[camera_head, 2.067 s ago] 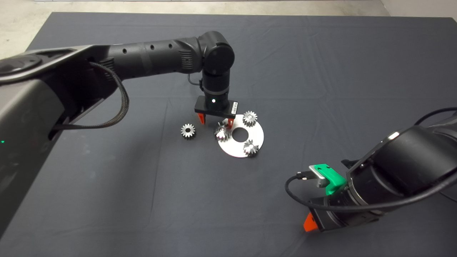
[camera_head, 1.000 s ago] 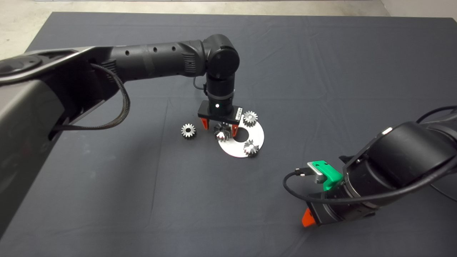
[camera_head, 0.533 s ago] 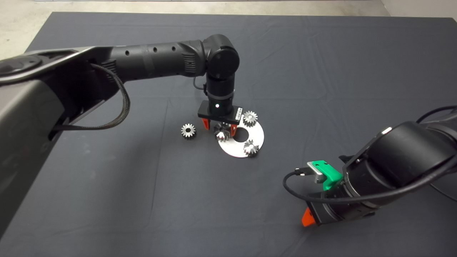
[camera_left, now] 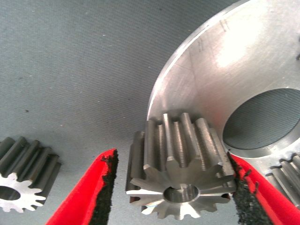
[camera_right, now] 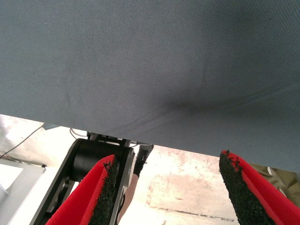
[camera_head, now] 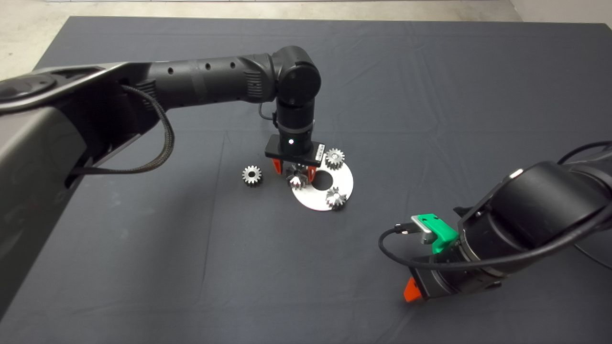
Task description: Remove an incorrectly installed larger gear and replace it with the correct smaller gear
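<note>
Silver steel right between the red fingers: the larger gear point(camera_left: 180, 173) stands on the rim of the round metal plate point(camera_left: 220, 61), and the left gripper point(camera_head: 293, 171) is down over it, near the middle of the head view. From the left wrist camera, one padded finger point(camera_left: 101, 192) sits just beside the gear's near flank with a thin sliver of gap showing, while the other finger point(camera_left: 251, 190) looks to be touching the teeth on the far side (contact there is hard to call for certain). So the fingers are spread around the gear, straddling it, not clamped tight on both sides. Off the plate, on the dark mat point(camera_head: 143, 248), a smaller gear point(camera_head: 251, 175) lies flat, well clear of the fingers, left of the plate in the head view; it shows at the lower left edge of the left wrist picture too. Two more fine-toothed gears ride on the plate, one point(camera_head: 334, 158) at its upper edge and one point(camera_head: 336, 198) at its lower edge. Down in the lower right corner of the head view the right gripper point(camera_head: 412, 292) waits over the mat, and its wrist camera shows its fingers point(camera_right: 101, 190) spread wide with nothing between them.
</note>
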Controlling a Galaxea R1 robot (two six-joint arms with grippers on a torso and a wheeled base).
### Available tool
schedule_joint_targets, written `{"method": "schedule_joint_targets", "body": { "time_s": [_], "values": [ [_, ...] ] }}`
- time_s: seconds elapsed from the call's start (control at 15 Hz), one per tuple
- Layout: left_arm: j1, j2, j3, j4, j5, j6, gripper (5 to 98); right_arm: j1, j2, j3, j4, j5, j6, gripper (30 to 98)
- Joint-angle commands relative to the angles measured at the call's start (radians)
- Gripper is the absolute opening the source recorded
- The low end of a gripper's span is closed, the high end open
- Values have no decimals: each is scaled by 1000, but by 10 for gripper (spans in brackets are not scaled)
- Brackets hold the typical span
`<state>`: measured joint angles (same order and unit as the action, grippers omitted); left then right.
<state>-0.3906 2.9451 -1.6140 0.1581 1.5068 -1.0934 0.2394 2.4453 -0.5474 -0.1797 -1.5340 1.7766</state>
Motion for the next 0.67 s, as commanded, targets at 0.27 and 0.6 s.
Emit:
{"method": "schedule_joint_targets", "body": {
  "time_s": [0.27,0.6],
  "values": [
    [-14,-1,-1,-11,20,1,530,21,-4,-1,29,-124,-6,584],
    [-13,0,-4,-11,20,3,483,22,-2,-1,29,-124,-6,584]
  ]
}}
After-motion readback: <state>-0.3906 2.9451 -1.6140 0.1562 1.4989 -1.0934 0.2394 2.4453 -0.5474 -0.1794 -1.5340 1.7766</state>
